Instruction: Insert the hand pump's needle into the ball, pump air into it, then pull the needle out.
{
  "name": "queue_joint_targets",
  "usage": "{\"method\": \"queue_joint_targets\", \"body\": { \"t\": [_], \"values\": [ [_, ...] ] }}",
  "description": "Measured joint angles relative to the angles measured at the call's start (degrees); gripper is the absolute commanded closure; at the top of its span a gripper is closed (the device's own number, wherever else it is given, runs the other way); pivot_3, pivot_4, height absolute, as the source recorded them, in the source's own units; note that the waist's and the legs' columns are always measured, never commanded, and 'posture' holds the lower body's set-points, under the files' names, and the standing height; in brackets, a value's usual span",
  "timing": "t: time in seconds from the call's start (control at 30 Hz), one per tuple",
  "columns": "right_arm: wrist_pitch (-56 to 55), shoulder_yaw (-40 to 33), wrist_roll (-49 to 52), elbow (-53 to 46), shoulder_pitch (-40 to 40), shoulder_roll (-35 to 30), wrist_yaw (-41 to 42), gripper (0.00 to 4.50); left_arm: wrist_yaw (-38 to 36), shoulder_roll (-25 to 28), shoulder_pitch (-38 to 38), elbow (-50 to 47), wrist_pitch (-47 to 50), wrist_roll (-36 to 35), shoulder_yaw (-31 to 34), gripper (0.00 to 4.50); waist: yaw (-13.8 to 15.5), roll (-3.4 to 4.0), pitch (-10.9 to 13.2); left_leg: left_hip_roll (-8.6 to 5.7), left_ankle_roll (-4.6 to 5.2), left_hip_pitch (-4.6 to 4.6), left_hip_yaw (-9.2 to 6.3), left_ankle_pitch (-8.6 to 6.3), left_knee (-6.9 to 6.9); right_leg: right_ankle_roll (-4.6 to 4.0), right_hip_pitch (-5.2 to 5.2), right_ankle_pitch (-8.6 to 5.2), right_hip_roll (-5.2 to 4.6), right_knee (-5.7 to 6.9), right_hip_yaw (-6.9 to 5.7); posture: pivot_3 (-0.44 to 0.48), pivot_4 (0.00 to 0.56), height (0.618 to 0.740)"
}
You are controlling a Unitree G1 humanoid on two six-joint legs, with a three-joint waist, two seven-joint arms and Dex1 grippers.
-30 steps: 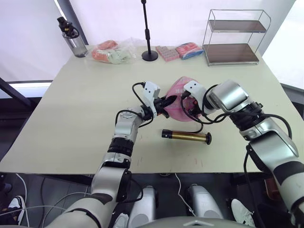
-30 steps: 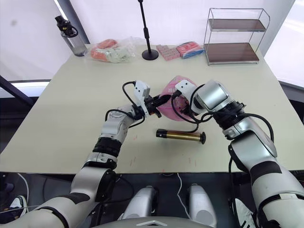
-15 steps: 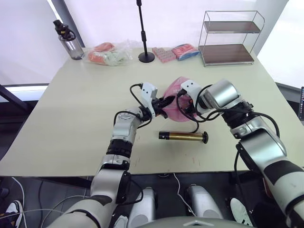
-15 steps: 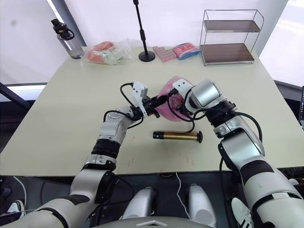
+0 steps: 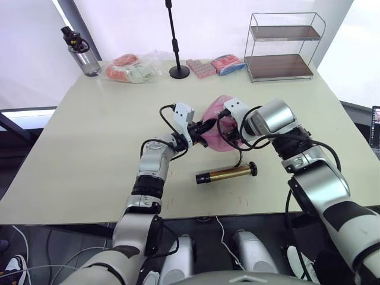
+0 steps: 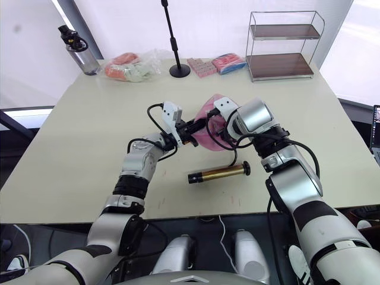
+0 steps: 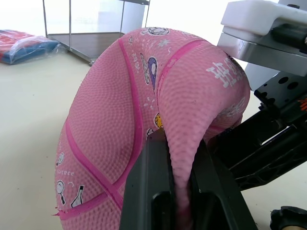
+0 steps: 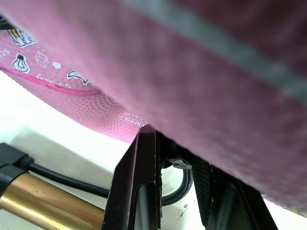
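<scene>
The ball [image 5: 217, 122], pink and deflated, is held up above the middle of the table [image 5: 89, 148]: the left gripper [image 7: 178, 191] pinches a fold of its limp rubber tightly between the fingers, and the right gripper [image 8: 175, 191] sits against its other side, closed around what looks like the black fitting at the end of the hose [image 8: 62, 181], though I cannot see the needle itself. The hand pump [image 5: 225, 174] lies on the table just in front of the ball, joined to it by the thin hose. To do this step well, I think the left arm should keep the ball steady while the right pushes the needle straight along the valve, without bending it.
</scene>
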Motion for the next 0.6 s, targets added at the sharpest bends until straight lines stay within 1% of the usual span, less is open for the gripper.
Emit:
{"method": "queue_joint_targets", "body": {
  "t": [0.23,0.43,0.6],
  "values": [
    [-2.0,0.5,-0.7,-1.1,1.3,-0.5,1.1,4.19,0.0,0.0,0.0,0.0,0.0,0.0,0.0,4.45,-0.1,0.00,0.0,0.02,0.00,0.01,0.01,0.00,-0.02,0.00,0.00,0.00,0.02,-0.02,0.01,0.000,0.150,0.731],
    [-2.6,2.7,-1.5,-8.5,5.1,-3.2,3.0,4.19,0.2,-0.6,-0.9,1.3,-0.3,0.0,0.1,4.45,0.2,0.00,0.0,0.01,0.00,-0.05,-0.01,0.00,-0.02,0.01,-0.02,0.00,0.00,-0.08,0.00,0.000,0.150,0.731],
    [-2.5,3.0,-1.7,-14.4,8.1,-5.4,3.6,4.19,0.4,-0.9,-2.0,3.2,-1.0,0.0,0.3,4.45,0.7,0.00,0.0,-0.03,-0.01,-0.18,-0.05,0.00,-0.03,0.02,-0.04,0.00,-0.03,-0.27,-0.06,0.000,0.150,0.731]
  ]
}}
